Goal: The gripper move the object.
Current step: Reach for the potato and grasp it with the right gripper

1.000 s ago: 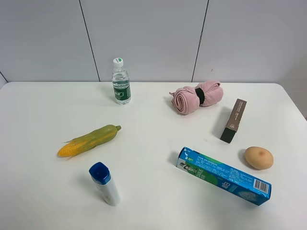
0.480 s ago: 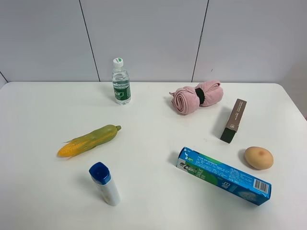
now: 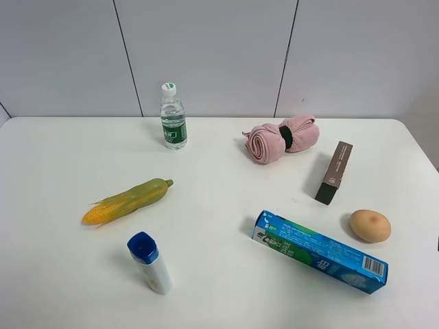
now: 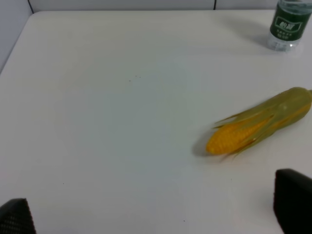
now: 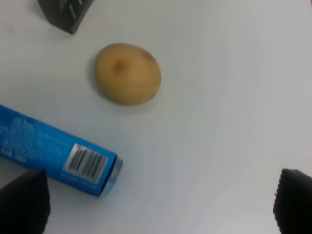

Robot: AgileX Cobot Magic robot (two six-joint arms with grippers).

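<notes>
A tan-yellow potato [image 3: 370, 225] with a faint pinkish spot lay on the white surface [image 3: 219, 288] near its right edge, as seen from the high camera. It sat just beyond the barcode end of a long blue box [image 3: 320, 251] that lay flat and slanted across the surface. A narrow gap separated the two. A slim brown box [image 3: 334, 173] lay farther back from the potato, clear of it.

The right gripper [image 5: 158, 204] hung over the surface with its two dark fingers [image 5: 24, 200] spread wide and nothing held between them. In the right wrist view, the potato lay out ahead of the fingertips, apart from both. The corner of the blue box came closer to one finger than the potato did. An end of the brown box showed at the far edge of that view.

The left gripper [image 4: 155, 209] was likewise released, its fingers set far apart above bare surface. A yellow-green corn cob [image 4: 258, 126] lay ahead of it, off toward one finger and clear of it. A small water bottle [image 4: 288, 24] with a green label stood farther off, near the back wall.

Elsewhere on the surface, a rolled pink towel [image 3: 281, 138] bound with a dark band lay toward the back, right of centre. A white bottle with a blue cap [image 3: 149, 262] stood upright near the front, below the corn cob in the high view.
</notes>
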